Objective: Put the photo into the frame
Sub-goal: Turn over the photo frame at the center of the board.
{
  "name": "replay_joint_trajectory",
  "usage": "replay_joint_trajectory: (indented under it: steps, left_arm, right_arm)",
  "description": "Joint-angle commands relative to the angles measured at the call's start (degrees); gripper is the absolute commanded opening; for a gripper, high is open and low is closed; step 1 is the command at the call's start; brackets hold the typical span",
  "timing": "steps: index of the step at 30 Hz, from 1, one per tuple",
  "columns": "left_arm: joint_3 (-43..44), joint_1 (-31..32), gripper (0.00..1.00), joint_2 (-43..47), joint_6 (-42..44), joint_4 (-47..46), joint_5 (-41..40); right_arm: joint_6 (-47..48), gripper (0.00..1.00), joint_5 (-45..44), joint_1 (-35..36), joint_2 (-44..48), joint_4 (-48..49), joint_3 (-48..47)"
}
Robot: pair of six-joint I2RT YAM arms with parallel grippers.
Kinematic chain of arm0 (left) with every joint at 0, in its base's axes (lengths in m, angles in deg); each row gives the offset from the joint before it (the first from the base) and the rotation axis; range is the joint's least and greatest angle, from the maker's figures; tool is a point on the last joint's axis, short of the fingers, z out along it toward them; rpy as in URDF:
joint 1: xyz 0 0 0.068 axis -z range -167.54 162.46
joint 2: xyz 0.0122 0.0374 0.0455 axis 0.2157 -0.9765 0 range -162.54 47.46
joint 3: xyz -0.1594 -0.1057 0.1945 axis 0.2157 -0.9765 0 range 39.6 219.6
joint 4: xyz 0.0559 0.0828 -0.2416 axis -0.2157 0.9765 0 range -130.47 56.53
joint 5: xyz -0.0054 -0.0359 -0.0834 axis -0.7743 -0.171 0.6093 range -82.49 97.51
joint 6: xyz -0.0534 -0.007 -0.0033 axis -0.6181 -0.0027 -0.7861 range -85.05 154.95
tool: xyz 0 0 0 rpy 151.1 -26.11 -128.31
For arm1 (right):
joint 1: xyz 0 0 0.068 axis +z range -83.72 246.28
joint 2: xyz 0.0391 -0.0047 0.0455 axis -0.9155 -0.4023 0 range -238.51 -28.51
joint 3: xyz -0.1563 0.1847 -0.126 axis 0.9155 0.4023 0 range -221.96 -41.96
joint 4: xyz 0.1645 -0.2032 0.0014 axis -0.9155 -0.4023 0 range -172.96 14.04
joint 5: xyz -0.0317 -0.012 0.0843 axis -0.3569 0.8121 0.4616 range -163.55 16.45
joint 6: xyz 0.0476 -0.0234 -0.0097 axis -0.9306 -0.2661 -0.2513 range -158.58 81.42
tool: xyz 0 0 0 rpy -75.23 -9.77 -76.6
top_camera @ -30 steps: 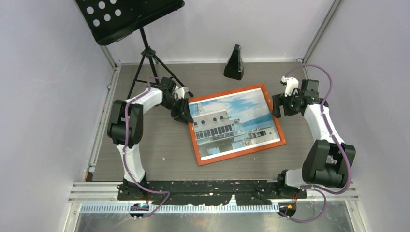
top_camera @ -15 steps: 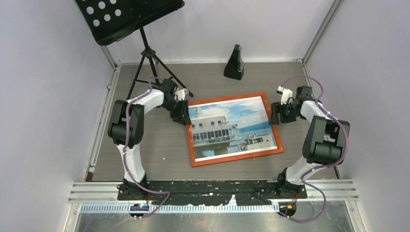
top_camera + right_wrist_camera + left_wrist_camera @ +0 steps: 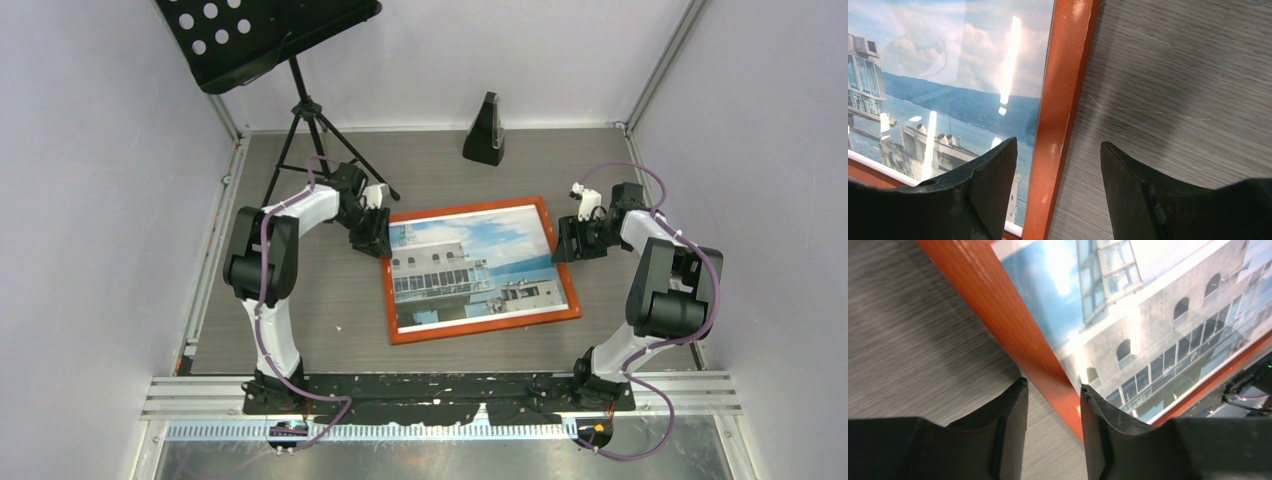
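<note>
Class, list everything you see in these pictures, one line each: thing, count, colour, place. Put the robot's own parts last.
photo: one, blue and white, inside the frame
frame: one, copper-orange, flat on the table, mid-table
music stand: one, black, far left corner
wedge-shaped object: one, black, upright near the far edge
table: one, grey wood-grain, under everything
arms: two, white and black, left arm and right arm, bases at the near edge
left tool: one, black, over the frame's left rail
right tool: one, black, fingers apart astride the frame's right rail
</note>
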Motion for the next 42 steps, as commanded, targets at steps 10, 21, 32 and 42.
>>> replay_joint_trajectory:
  steps: [10, 21, 32, 42]
  left_arm:
    - [0.58, 0.25, 0.73, 4.67, 4.98, -3.04, -8.96]
    - [-2.90, 0.25, 0.96, 13.12, 9.34, -5.44, -16.36]
    - [-6.11, 0.25, 0.99, 20.15, 14.86, -4.53, -20.06]
    - [-9.25, 0.16, 1.00, 26.84, 16.34, -5.55, -24.84]
  right_arm:
    - [2.90, 0.68, 1.48, -0.21, 2.44, -3.87, -0.37]
    - [12.84, 0.67, 1.72, 0.19, -3.36, -16.14, -5.25]
    - [17.78, 0.67, 2.17, 2.99, -0.84, -20.82, -3.28]
    - [21.26, 0.70, 4.38, 4.88, 4.67, -24.25, -1.43]
